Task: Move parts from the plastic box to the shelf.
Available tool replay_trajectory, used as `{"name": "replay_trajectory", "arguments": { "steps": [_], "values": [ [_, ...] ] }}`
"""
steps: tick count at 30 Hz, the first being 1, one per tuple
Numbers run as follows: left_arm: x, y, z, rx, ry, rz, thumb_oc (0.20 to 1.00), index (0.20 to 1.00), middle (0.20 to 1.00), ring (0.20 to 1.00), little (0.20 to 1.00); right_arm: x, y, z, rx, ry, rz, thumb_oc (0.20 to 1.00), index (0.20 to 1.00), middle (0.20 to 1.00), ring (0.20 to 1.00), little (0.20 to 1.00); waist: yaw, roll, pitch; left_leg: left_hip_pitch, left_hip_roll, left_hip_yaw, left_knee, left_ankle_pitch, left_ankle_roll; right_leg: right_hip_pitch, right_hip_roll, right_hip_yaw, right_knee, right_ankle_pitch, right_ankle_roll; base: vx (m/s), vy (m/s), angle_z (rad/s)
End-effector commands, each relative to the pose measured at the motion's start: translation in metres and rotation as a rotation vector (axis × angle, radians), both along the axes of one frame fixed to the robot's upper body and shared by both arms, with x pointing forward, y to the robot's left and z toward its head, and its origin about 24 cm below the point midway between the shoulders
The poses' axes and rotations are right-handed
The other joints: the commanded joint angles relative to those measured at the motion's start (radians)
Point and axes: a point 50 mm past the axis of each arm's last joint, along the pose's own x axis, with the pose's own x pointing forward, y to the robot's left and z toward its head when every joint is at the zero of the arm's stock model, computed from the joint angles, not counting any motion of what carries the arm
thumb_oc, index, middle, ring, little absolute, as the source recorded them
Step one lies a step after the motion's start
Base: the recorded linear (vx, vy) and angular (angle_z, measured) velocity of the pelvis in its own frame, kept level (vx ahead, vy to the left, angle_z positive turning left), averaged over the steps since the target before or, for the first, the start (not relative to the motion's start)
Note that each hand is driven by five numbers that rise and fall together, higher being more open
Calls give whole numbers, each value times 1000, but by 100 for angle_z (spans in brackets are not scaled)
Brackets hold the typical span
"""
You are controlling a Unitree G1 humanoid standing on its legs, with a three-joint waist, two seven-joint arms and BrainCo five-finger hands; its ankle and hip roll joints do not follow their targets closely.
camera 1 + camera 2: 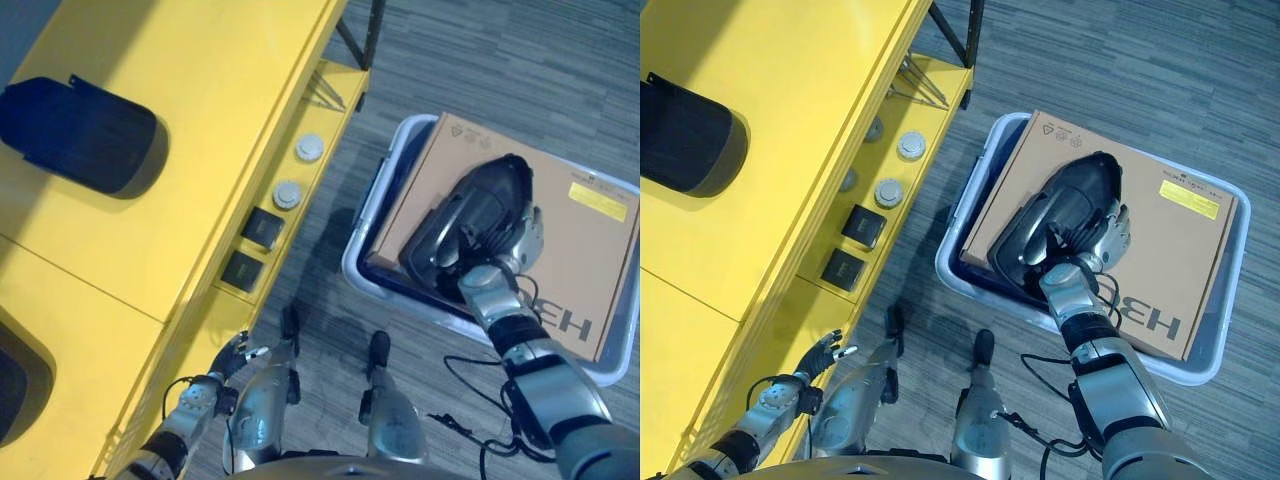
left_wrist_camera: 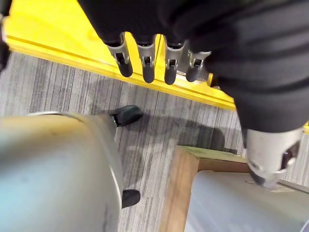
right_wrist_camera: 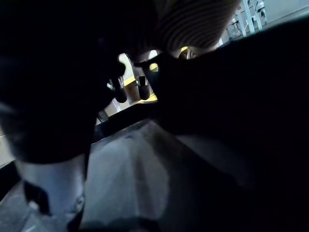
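Note:
A pale plastic box (image 1: 362, 238) stands on the floor to the right of the yellow shelf (image 1: 200, 120). In it lies a flat cardboard carton (image 1: 590, 250), and on the carton rests a black moulded part (image 1: 478, 205). My right hand (image 1: 1092, 238) is at the near end of that part, fingers spread open at its edge. In the right wrist view the dark part sits right against the fingers (image 3: 129, 89). A similar black part (image 1: 80, 135) lies on the shelf top. My left hand (image 1: 233, 356) hangs low beside the shelf's front edge, its fingers (image 2: 145, 65) straight and holding nothing.
On the shelf's lower level lie two white round parts (image 1: 298, 170), two black square parts (image 1: 252, 250) and some thin metal rods (image 1: 328, 92). Another dark part (image 1: 12, 385) shows at the left edge. Grey carpet separates shelf and box.

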Motion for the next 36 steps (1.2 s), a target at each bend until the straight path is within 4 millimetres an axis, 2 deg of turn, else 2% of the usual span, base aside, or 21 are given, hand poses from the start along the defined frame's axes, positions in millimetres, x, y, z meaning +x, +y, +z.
{"name": "replay_trajectory", "arguments": {
  "steps": [1, 2, 3, 5, 9, 16, 20, 25, 30, 34, 35, 36],
  "values": [
    [4, -24, -4, -27, 5, -56, 1000, 1000, 1000, 1000, 1000, 1, -8, -12, -31, 219, 60, 595, 595, 595, 595, 595, 16, 30, -33, 80, 16, -72, -4, -108, -62, -40, -67, -4, 4, 37, 44, 7, 33, -3],
    [4, -24, -3, -29, 3, -56, 1000, 1000, 1000, 1000, 1000, -1, -4, -20, -22, 255, 66, 222, 222, 222, 222, 222, 20, 32, -31, 79, 16, -70, -4, -105, -64, -40, -69, -6, 4, 39, 43, 1, 6, -5],
    [4, -24, -3, -26, 2, -59, 1000, 1000, 1000, 1000, 1000, -2, -2, -26, -12, 291, 67, 200, 200, 200, 200, 200, 22, 31, -29, 81, 16, -72, -4, -107, -63, -37, -69, -8, 4, 39, 43, 0, 0, 0],
    [4, -24, -3, -21, 0, -67, 1000, 1000, 1000, 1000, 1000, -8, 2, -42, 41, 347, 46, 200, 200, 200, 200, 200, 29, 30, -30, 83, 17, -73, -4, -107, -64, -32, -71, -15, 4, 39, 43, -5, -44, 2],
    [3, -26, -4, -14, -6, -86, 1000, 1000, 1000, 1000, 1000, -18, 0, -60, 92, 382, -23, 200, 200, 200, 200, 200, 42, 28, -40, 90, 22, -78, -4, -108, -63, -20, -69, -28, 4, 37, 42, -12, -48, 12],
    [-3, -25, -8, 2, 5, -87, 1000, 1000, 1000, 1000, 1000, -29, -12, -67, 118, 374, -109, 200, 200, 200, 200, 200, 48, 18, -71, 114, 34, -72, -4, -111, -66, 6, -63, -38, 4, 32, 42, 15, -42, 5],
    [-8, -18, -8, 32, -1, -91, 1000, 1000, 1000, 1000, 1000, -37, -27, -65, 99, 320, -154, 200, 200, 200, 200, 200, 49, -2, -107, 143, 46, -65, -4, -117, -69, 36, -56, -44, 4, 28, 44, 11, -83, 5],
    [-4, -6, 0, 44, -41, -84, 1000, 1000, 1000, 1000, 1000, -41, -41, -50, 48, 219, -148, 200, 200, 200, 200, 200, 34, -27, -163, 188, 60, -45, -4, -124, -75, 78, -43, -42, 4, 20, 47, 29, -81, 1],
    [14, -4, 25, 17, -130, -114, 1000, 1000, 1000, 1000, 1000, -45, -47, -27, -95, 138, -74, 200, 200, 200, 200, 200, 14, -46, -218, 231, 76, -20, -4, -130, -77, 117, -31, -41, 4, 11, 47, 41, -81, -5],
    [40, -10, 66, -39, -264, -178, 1000, 1000, 1000, 1000, 1000, -48, -48, 0, -290, 80, 58, 200, 200, 200, 200, 200, -8, -61, -263, 270, 95, 6, -4, -135, -78, 149, -16, -37, 4, 1, 44, 31, -76, -5],
    [40, -10, 66, -39, -263, -178, 1000, 1000, 1000, 1000, 1000, -48, -48, 0, -290, 81, 58, 200, 200, 200, 200, 200, -7, -62, -262, 270, 95, 6, -4, -135, -78, 149, -16, -37, 4, 1, 44, -53, -80, -8],
    [56, -21, 95, -93, -364, -233, 1000, 1000, 1000, 1000, 1000, -41, -39, 30, -439, 48, 153, 200, 200, 200, 200, 200, -27, -71, -279, 289, 105, 19, -4, -139, -79, 161, -6, -34, 4, -4, 39, -47, -61, -8]
  ]
}}
